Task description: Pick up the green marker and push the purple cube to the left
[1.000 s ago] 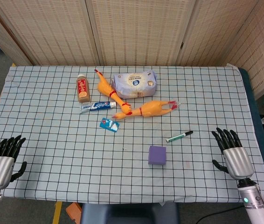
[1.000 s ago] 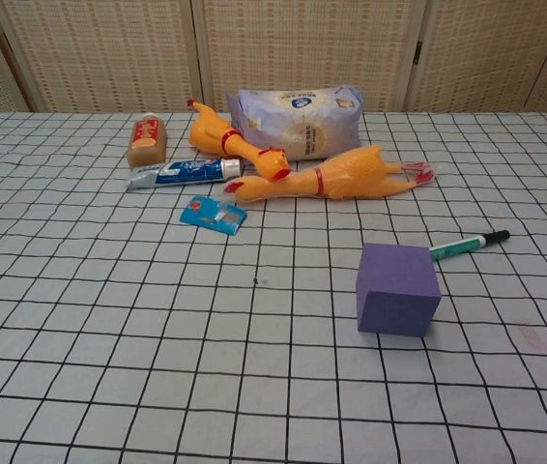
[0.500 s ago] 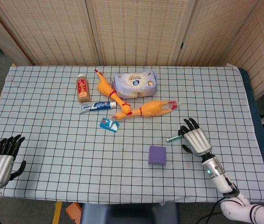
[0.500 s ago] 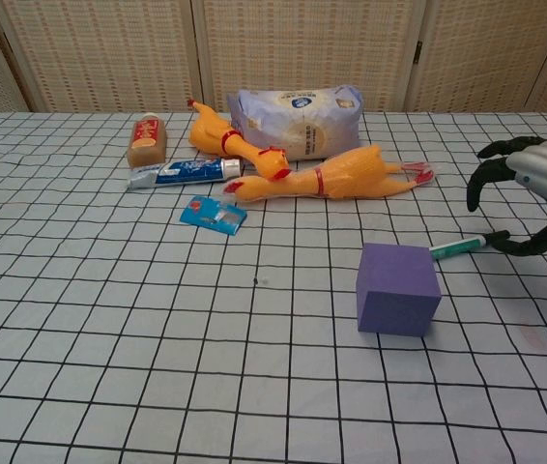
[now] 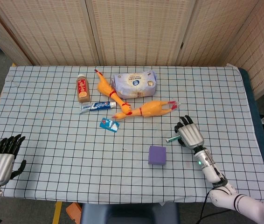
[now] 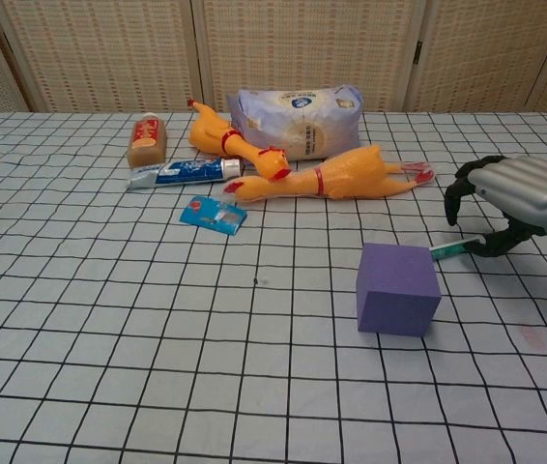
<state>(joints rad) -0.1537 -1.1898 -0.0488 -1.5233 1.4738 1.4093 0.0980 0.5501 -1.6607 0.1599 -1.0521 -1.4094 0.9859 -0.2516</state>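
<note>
though contact unclear, right robot hand point(image 6: 507, 199) curled over green marker point(image 6: 450, 249) beside purple cube point(image 6: 397, 288)

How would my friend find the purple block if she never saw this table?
Start at the checked table and find the two yellow rubber chickens near the middle. Come toward the front edge from the one lying sideways, to the purple cube, just left of the right hand. It is the only purple, boxy thing there.
</note>
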